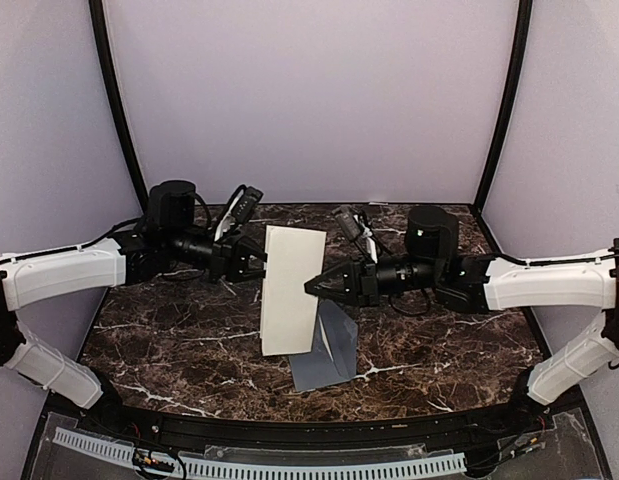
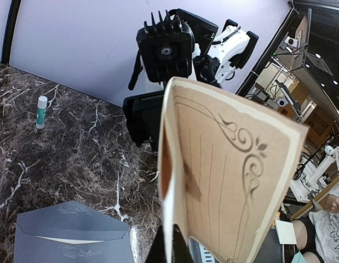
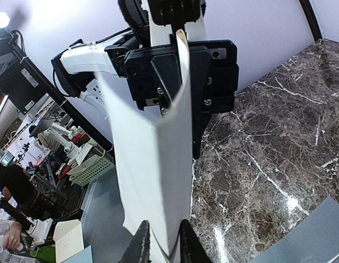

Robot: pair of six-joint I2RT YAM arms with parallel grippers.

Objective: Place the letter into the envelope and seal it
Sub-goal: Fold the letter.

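Observation:
The cream letter [image 1: 289,290] hangs folded above the dark table, held between both arms. My left gripper [image 1: 259,265] is shut on its left edge. In the left wrist view the fingertips [image 2: 170,249] pinch the sheet's edge, and the letter [image 2: 229,175] shows printed scrollwork. My right gripper [image 1: 311,286] has come in from the right. Its fingers [image 3: 162,246] are closing on the other edge of the letter [image 3: 153,164]. The grey envelope [image 1: 329,355] lies flat on the table below, partly hidden by the letter. Its flap is open [image 2: 70,238], and one corner shows [image 3: 317,235].
A small glue stick [image 2: 42,112] with a green label stands on the marble table [image 1: 169,340] at the far side. A clear slotted rack [image 1: 289,465] runs along the near edge. Curved black poles and lilac walls enclose the table.

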